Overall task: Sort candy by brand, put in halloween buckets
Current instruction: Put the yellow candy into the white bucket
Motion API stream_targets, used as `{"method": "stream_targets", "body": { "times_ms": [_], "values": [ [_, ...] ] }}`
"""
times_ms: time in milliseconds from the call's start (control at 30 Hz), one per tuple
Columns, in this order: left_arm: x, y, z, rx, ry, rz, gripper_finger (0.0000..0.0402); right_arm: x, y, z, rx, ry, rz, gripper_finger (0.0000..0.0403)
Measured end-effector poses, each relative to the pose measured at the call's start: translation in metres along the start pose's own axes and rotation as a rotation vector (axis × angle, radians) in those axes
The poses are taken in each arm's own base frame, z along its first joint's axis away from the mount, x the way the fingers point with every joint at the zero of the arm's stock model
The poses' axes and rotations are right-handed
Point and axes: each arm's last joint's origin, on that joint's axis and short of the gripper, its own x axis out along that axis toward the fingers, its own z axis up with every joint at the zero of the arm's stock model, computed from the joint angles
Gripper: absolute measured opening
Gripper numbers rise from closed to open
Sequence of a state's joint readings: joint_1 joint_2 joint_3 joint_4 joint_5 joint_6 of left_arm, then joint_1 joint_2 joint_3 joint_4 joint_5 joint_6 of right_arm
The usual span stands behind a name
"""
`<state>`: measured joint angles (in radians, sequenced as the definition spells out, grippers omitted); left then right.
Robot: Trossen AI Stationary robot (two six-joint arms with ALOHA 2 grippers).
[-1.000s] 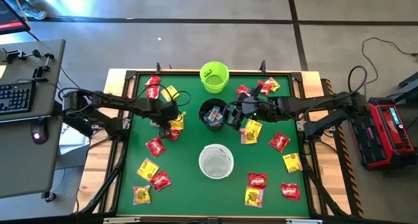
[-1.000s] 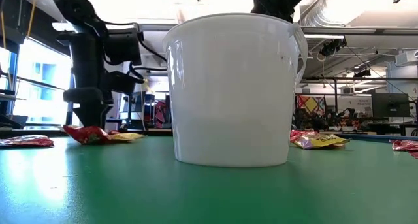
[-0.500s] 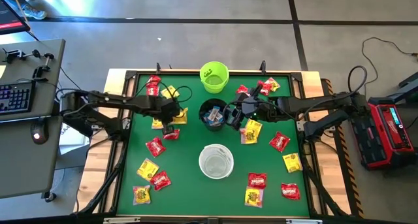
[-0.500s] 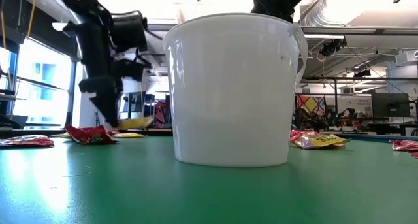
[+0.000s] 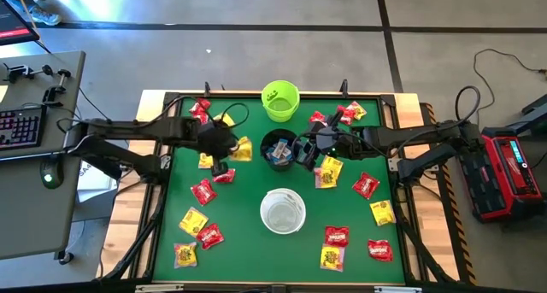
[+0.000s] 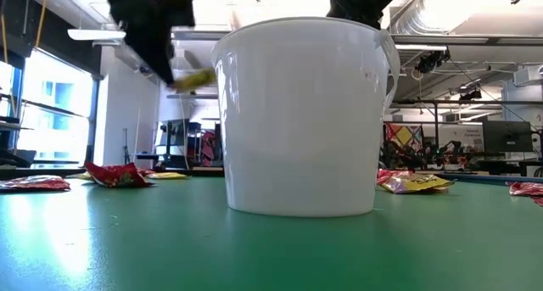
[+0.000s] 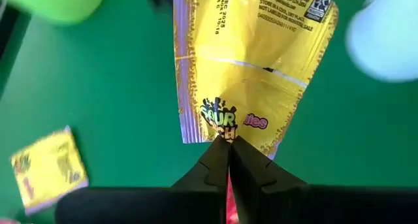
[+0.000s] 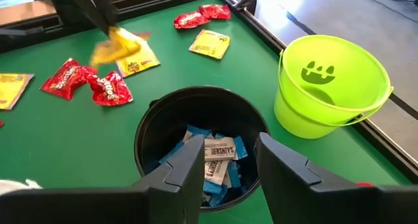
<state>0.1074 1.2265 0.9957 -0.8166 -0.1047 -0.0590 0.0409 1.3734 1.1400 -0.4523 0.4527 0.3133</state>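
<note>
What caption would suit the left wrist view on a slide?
Left end effector shut on a yellow Sour Patch Kids packet, lifted above the green table.

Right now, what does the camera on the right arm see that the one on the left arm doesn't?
Only the right wrist view shows inside the black bucket, where blue-and-white candies lie, with the right gripper open above it. Only the left wrist view shows readable print on the yellow packet in the shut left gripper. Both show the lime green bucket and green table.
</note>
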Motion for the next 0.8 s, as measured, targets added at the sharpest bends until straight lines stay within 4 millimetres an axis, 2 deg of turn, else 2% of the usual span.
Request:
{"method": "stream_targets", "body": {
  "times_ms": [133,333,567,800],
  "values": [
    [-0.014,-0.017,0.030,0.032,-0.057,-0.041,0.0000,-0.005,-0.005,0.000,-0.008,0.013,0.000,0.0106],
    [-0.024,-0.047,0.075,0.135,-0.102,-0.099,0.0000,-0.014,-0.012,0.001,-0.059,0.014,-0.023,0.0012],
    [-0.020,-0.086,0.111,0.284,-0.140,-0.187,0.0000,-0.014,-0.015,-0.003,-0.068,0.056,-0.042,0.0006],
    [0.001,-0.131,0.121,0.422,-0.123,-0.166,0.0000,-0.036,-0.031,0.000,-0.073,0.041,0.009,0.0001]
  ]
}}
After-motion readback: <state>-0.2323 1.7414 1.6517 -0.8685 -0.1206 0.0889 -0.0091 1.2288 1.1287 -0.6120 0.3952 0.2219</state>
